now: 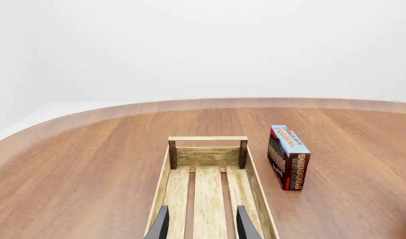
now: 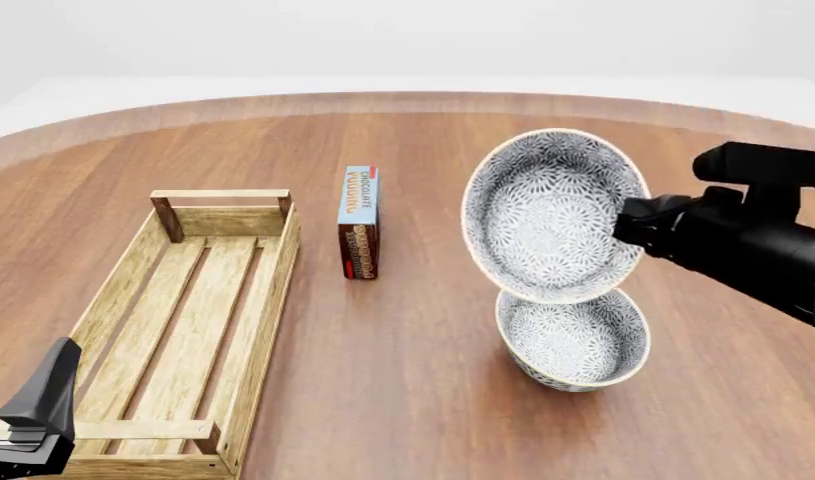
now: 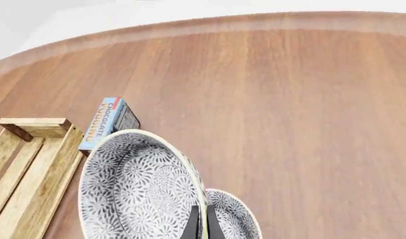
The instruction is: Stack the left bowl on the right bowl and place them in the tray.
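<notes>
My right gripper (image 2: 626, 226) is shut on the rim of a grey patterned bowl (image 2: 551, 215) and holds it tilted on edge in the air. It hangs just above the second patterned bowl (image 2: 575, 340), which sits on the table. In the right wrist view the fingers (image 3: 191, 226) pinch the held bowl's (image 3: 133, 191) rim, with the lower bowl (image 3: 234, 219) behind. The light-wood tray (image 2: 271, 300) lies at the left, empty. My left gripper (image 1: 203, 226) is open and empty over the tray's (image 1: 208, 138) near end.
A small upright blue-and-brown chocolate box (image 2: 359, 235) stands between the tray and the bowls; it also shows in the left wrist view (image 1: 288, 157) and the right wrist view (image 3: 106, 122). The round wooden table's far edge (image 2: 407, 100) curves behind.
</notes>
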